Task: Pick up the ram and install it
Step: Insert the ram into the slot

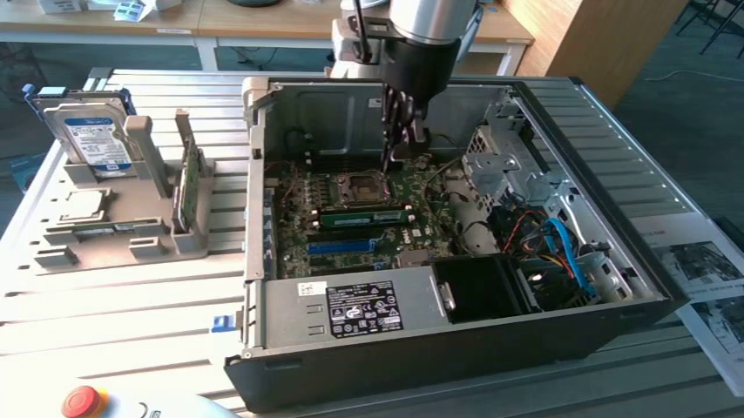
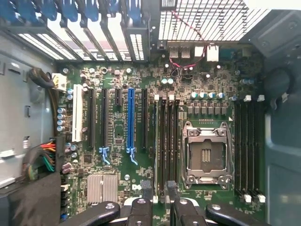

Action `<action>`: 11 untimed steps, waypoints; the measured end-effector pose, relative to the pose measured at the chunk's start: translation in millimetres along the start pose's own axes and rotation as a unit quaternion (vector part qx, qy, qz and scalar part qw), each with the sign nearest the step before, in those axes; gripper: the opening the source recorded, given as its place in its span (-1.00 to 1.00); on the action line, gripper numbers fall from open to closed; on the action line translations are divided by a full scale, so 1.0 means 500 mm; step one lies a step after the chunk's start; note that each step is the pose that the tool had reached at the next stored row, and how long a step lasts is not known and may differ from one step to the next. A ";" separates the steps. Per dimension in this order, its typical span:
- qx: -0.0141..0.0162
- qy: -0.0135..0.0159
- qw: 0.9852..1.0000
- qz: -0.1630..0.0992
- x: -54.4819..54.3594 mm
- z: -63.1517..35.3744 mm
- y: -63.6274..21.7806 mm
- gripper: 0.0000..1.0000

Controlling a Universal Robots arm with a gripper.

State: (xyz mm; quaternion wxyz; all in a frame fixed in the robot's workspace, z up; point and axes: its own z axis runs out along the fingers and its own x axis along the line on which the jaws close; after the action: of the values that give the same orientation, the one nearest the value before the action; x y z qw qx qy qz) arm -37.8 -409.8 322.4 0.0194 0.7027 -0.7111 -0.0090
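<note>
The open computer case (image 1: 465,348) lies on the table, and its green motherboard (image 1: 296,252) (image 2: 211,80) faces up. A long green ram stick (image 1: 366,216) sits in a slot next to the CPU socket (image 1: 355,187) (image 2: 207,155). In the wrist view this ram (image 2: 156,141) appears as a thin pale edge. My gripper (image 1: 402,152) (image 2: 159,190) hangs inside the case just above that slot, open, with a black fingertip (image 2: 146,188) on each side of the stick and nothing held. Another thin green board (image 1: 186,183) stands on edge in the grey rack.
The grey rack (image 1: 117,244) at the exterior view's left also holds a blue-labelled hard drive (image 1: 87,139). The power supply (image 1: 348,305), a black fan shroud (image 1: 489,287) and blue cables (image 1: 564,248) crowd the case's near side. A red button (image 1: 82,401) sits at the table's front.
</note>
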 end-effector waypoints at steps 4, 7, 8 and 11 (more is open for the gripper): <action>0.000 0.001 1.000 0.000 0.000 -0.021 0.001 -0.50; 0.000 0.001 1.000 0.000 0.001 -0.036 0.001 -0.50; 0.000 0.001 1.000 0.000 0.001 -0.041 0.001 -0.50; 0.000 0.002 1.000 0.000 0.001 -0.055 0.002 -0.50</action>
State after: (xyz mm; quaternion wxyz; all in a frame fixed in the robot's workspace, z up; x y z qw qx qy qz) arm -37.6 -409.8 350.0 0.0209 0.7027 -0.7111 -0.0074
